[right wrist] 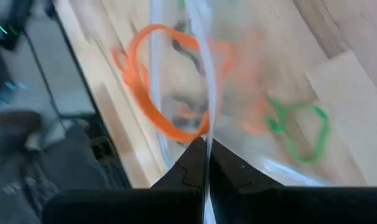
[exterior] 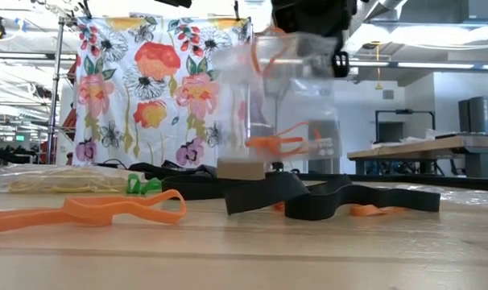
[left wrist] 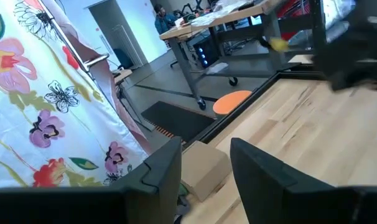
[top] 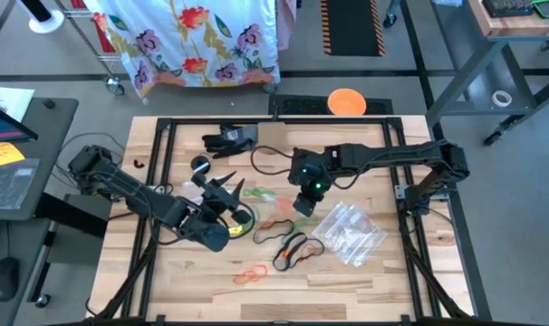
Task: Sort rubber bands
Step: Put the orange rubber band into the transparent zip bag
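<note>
Rubber bands lie loose on the wooden table (top: 365, 281): green (top: 256, 193), orange (top: 250, 274) and black (top: 293, 249) ones. My right gripper (top: 303, 206) hangs over the table's middle, shut on a clear plastic bag (exterior: 292, 105) with orange bands (exterior: 284, 143) inside it. Through the bag, the right wrist view shows an orange band (right wrist: 157, 81) and a green band (right wrist: 300, 130). My left gripper (left wrist: 204, 168) stands open and level, left of the bag, above the table (top: 227, 192), with nothing between its fingers. My right gripper pinches the bag's upper edge (right wrist: 204, 134) between its two shut fingers, coming at it from above and slanting down. The bag hangs below the fingers with the orange bands low inside it. I cannot tell whether its lower end touches the table.
A pile of clear bags (top: 351, 234) lies right of centre. A black glove-like thing (top: 229, 139) lies at the far side. A flowered cloth (top: 193, 41) hangs beyond the far edge, and an orange disc (top: 347, 101) lies there too.
</note>
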{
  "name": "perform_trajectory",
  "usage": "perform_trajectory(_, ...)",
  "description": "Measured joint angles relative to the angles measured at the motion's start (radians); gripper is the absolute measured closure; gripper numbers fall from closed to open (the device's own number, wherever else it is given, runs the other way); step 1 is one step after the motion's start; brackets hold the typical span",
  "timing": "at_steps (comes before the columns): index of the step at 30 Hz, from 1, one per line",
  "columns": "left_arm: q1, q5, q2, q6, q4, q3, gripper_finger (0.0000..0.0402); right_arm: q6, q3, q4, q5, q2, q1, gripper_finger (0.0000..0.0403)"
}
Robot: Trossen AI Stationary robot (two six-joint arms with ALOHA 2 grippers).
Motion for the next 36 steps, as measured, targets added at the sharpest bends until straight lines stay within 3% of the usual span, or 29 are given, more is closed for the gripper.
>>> perform_trajectory(3,0.004,0.002,0.000,-0.012,-0.005,0.000,0.0270,-0.064,-0.003,-0.034,-0.104,0.004,-0.008,0.0397)
perform_trajectory(7,0.005,0.004,0.000,-0.028,-0.014,0.000,0.0270,-0.020,-0.002,-0.013,-0.050,0.001,-0.016,0.0397)
perform_trajectory(9,0.005,0.008,0.000,-0.036,-0.015,0.000,0.0270,-0.146,-0.002,-0.052,-0.100,0.006,-0.021,0.0397)
perform_trajectory(11,0.005,0.008,0.000,-0.038,-0.015,0.000,0.0270,-0.115,-0.002,-0.061,-0.156,0.007,-0.036,0.0397)
perform_trajectory(13,0.005,0.007,0.000,-0.037,-0.015,0.000,0.0270,0.017,-0.001,-0.044,-0.090,0.006,-0.026,0.0397)
perform_trajectory(16,0.005,0.011,0.000,-0.038,-0.015,0.000,0.0270,-0.075,-0.003,-0.058,-0.082,0.007,-0.029,0.0397)
perform_trajectory(18,0.005,0.011,0.000,-0.037,-0.015,0.000,0.0270,0.013,-0.002,-0.022,-0.099,0.006,-0.033,0.0397)
perform_trajectory(20,0.005,0.012,0.000,-0.034,-0.015,0.000,0.0270,0.055,0.000,-0.013,-0.051,0.005,-0.014,0.0397)
perform_trajectory(22,0.005,0.028,0.000,-0.032,-0.018,0.000,0.0270,-0.065,-0.002,-0.036,-0.097,0.007,-0.020,0.0397)
perform_trajectory(24,0.005,0.049,0.000,-0.031,-0.024,0.000,0.0270,-0.070,-0.002,-0.032,-0.147,0.007,-0.030,0.0397)
perform_trajectory(31,0.005,0.358,0.000,-0.024,-0.044,-0.002,0.0270,-0.114,-0.002,-0.151,-0.103,0.003,-0.062,0.0397)
perform_trajectory(36,0.005,0.678,0.000,-0.100,-0.037,-0.093,0.0270,-0.160,-0.005,-0.185,-0.019,0.001,-0.133,0.0397)
